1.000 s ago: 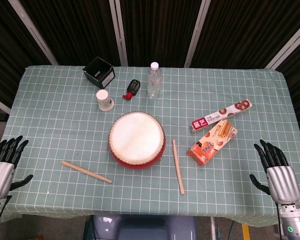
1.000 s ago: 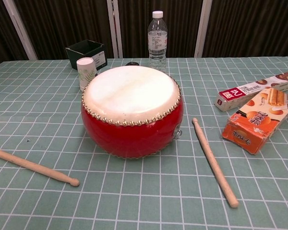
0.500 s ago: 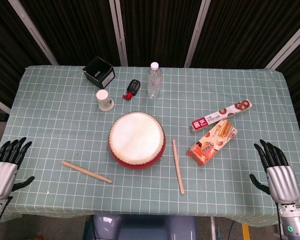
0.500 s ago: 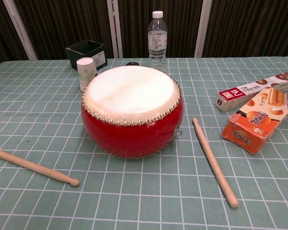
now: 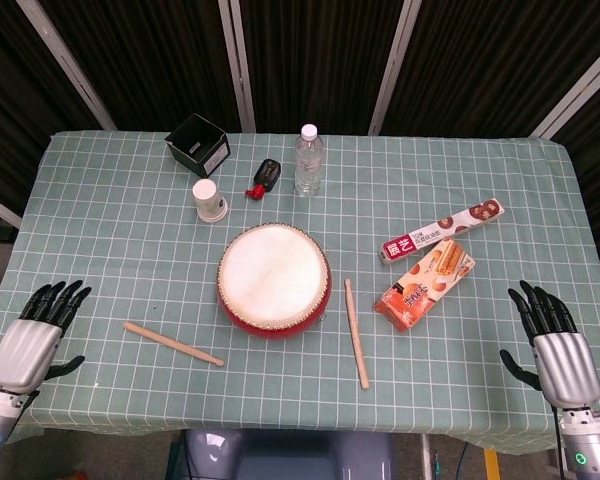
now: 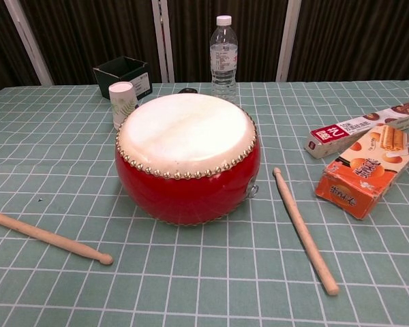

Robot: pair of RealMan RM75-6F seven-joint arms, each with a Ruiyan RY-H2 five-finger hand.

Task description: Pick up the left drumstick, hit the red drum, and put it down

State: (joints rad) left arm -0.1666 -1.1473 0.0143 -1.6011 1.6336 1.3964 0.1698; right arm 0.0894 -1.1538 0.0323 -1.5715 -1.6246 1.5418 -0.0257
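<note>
The left hand has moved inward over the near left edge of the green-checked worktop since the earlier frame; its fingers are spread apart and hold nothing. The right hand stays at the near right corner, fingers likewise apart and empty. The left wooden drumstick lies flat on the cloth, to the right of the left hand and apart from it, near the round red drum with a pale skin. A second wooden drumstick lies just right of the drum.
</note>
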